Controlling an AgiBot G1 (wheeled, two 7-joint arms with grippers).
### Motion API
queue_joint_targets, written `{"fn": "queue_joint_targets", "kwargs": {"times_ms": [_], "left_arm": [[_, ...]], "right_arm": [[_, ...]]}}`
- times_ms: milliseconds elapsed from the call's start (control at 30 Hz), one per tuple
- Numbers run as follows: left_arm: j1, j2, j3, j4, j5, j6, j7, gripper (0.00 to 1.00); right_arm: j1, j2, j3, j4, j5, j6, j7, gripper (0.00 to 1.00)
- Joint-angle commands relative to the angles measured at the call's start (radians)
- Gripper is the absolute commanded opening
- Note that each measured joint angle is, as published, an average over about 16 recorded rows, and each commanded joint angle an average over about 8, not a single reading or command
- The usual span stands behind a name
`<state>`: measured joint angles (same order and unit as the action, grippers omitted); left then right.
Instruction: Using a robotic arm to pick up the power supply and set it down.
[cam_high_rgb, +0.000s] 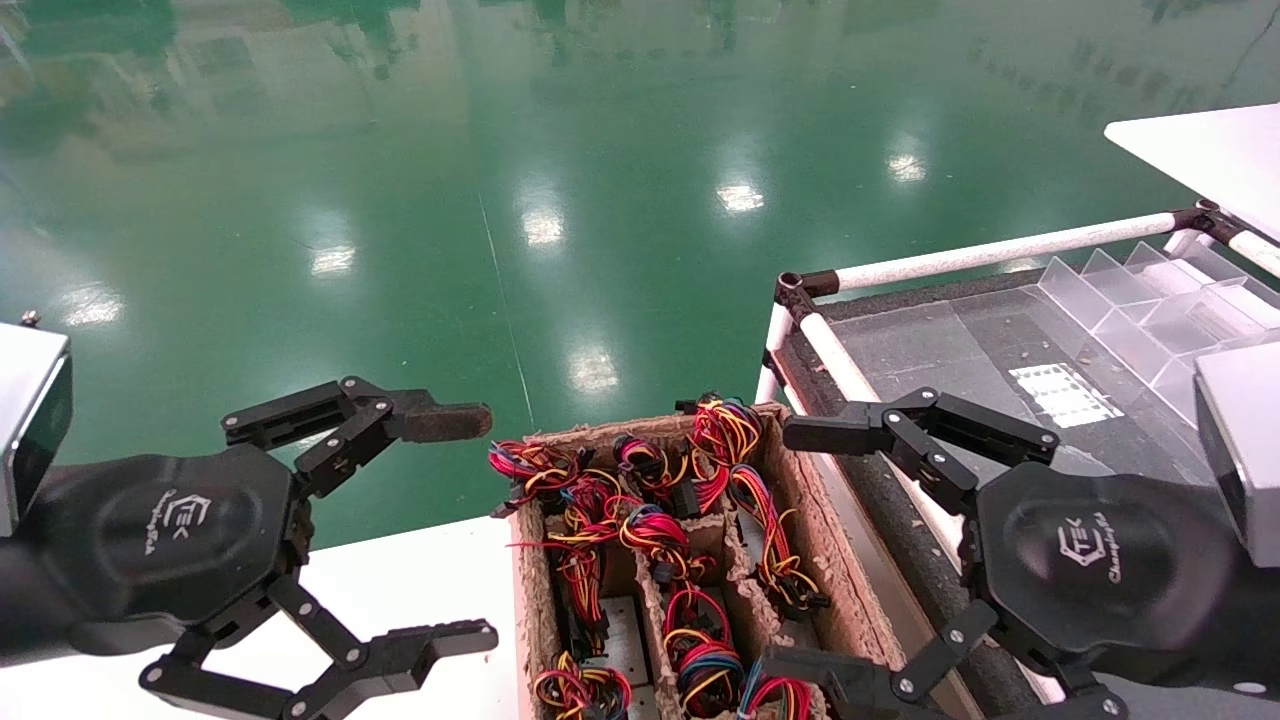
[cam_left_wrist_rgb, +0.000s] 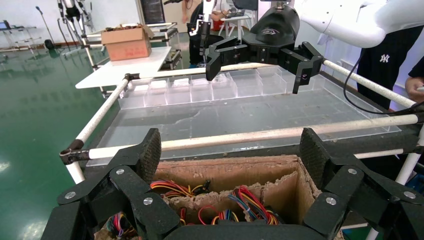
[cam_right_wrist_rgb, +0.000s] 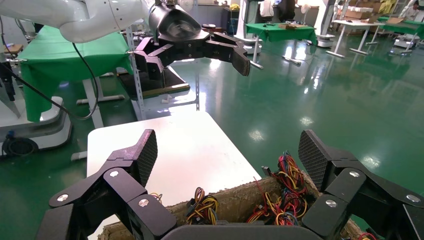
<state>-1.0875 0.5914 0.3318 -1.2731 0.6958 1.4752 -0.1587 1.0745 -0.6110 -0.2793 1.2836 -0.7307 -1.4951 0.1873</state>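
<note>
A cardboard box (cam_high_rgb: 812, 530) with dividers holds several power supplies. Mostly their looped red, yellow, black and blue wires (cam_high_rgb: 700, 655) show, with a bit of grey metal (cam_high_rgb: 622, 628) between them. My right gripper (cam_high_rgb: 800, 550) hangs open over the box's right side with nothing between its fingers; in its own view it (cam_right_wrist_rgb: 230, 152) stands above the box rim (cam_right_wrist_rgb: 235, 202). My left gripper (cam_high_rgb: 460, 530), one pad worn brownish, is open and empty just left of the box, and in its own view it (cam_left_wrist_rgb: 231, 155) faces the box wall (cam_left_wrist_rgb: 225, 172).
The box sits on a white table (cam_high_rgb: 400, 600). To its right stands a rack of white pipes (cam_high_rgb: 1000, 255) with a dark shelf and a clear divided tray (cam_high_rgb: 1150, 300). Another white tabletop (cam_high_rgb: 1200, 150) is at far right. Green floor lies beyond.
</note>
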Motion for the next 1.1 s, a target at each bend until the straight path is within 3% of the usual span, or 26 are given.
{"fn": "queue_joint_targets", "kwargs": {"times_ms": [33,467,733,1100], "left_arm": [[0.0,0.0,0.0,0.0,0.0,0.0,0.0,1.0],[0.0,0.0,0.0,0.0,0.0,0.0,0.0,0.99],[0.0,0.0,0.0,0.0,0.0,0.0,0.0,0.03],[0.0,0.0,0.0,0.0,0.0,0.0,0.0,0.0]], "right_arm": [[0.0,0.0,0.0,0.0,0.0,0.0,0.0,1.0],[0.0,0.0,0.0,0.0,0.0,0.0,0.0,1.0],[0.0,0.0,0.0,0.0,0.0,0.0,0.0,1.0],[0.0,0.0,0.0,0.0,0.0,0.0,0.0,1.0]]}}
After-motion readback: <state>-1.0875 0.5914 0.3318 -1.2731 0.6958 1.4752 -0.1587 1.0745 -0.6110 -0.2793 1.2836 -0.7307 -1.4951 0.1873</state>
